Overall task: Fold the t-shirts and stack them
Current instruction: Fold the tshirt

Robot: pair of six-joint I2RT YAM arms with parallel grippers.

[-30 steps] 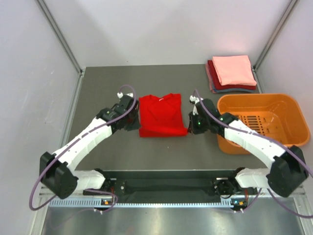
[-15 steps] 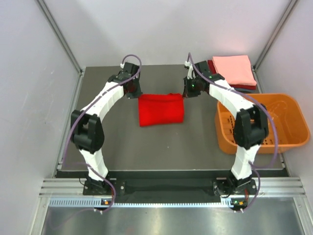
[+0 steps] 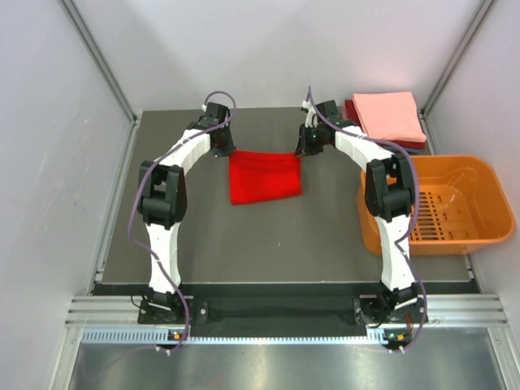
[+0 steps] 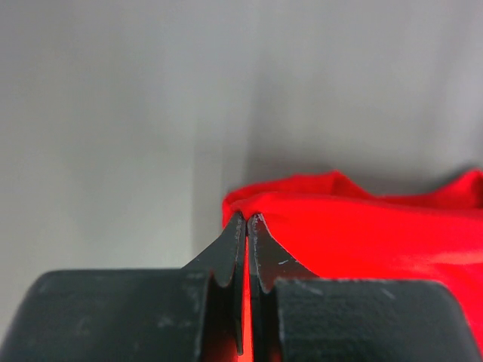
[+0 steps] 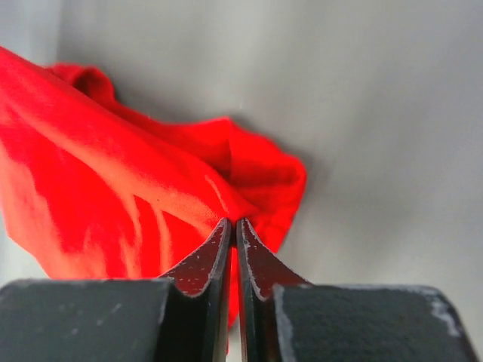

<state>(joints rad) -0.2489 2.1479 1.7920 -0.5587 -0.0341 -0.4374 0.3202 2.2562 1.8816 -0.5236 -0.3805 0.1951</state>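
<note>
Dark grey table [image 3: 268,236], pale matte walls [image 3: 268,49] on three sides, metal corner posts [image 3: 97,57], even light

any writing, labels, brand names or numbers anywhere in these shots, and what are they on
No text can be read in any view.
red t-shirt: plain cloth, no print or tag showing.
stack of folded t-shirts: plain, no lettering.
orange basket: no label visible.
slotted rail at the near edge: only slots, no figures; any marks are too small to read.
</note>
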